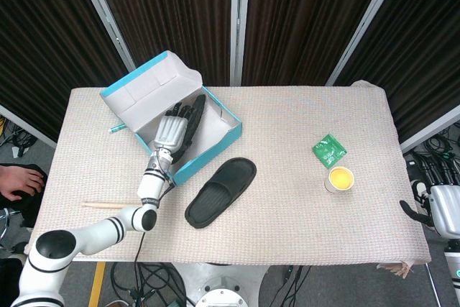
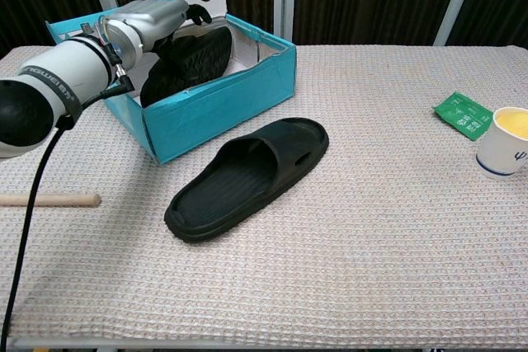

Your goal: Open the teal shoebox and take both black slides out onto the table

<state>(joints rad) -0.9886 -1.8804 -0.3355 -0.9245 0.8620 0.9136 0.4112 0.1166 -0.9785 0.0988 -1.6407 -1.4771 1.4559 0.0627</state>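
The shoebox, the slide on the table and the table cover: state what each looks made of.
Teal shoebox: looks like cardboard, teal outside and plain white inside, with thin folded walls and flaps. Black slide on the table: apparently moulded foam or rubber, matte, one piece with ridged footbed. Table cover: woven fabric by its waffle texture, beige, with a rumpled corner in the head view.

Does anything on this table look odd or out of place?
Nothing is spilled or broken. One slide lies on the table, while the other slide sits propped at a tilt inside the teal shoebox, under the left hand. A wooden stick lies near the edge.
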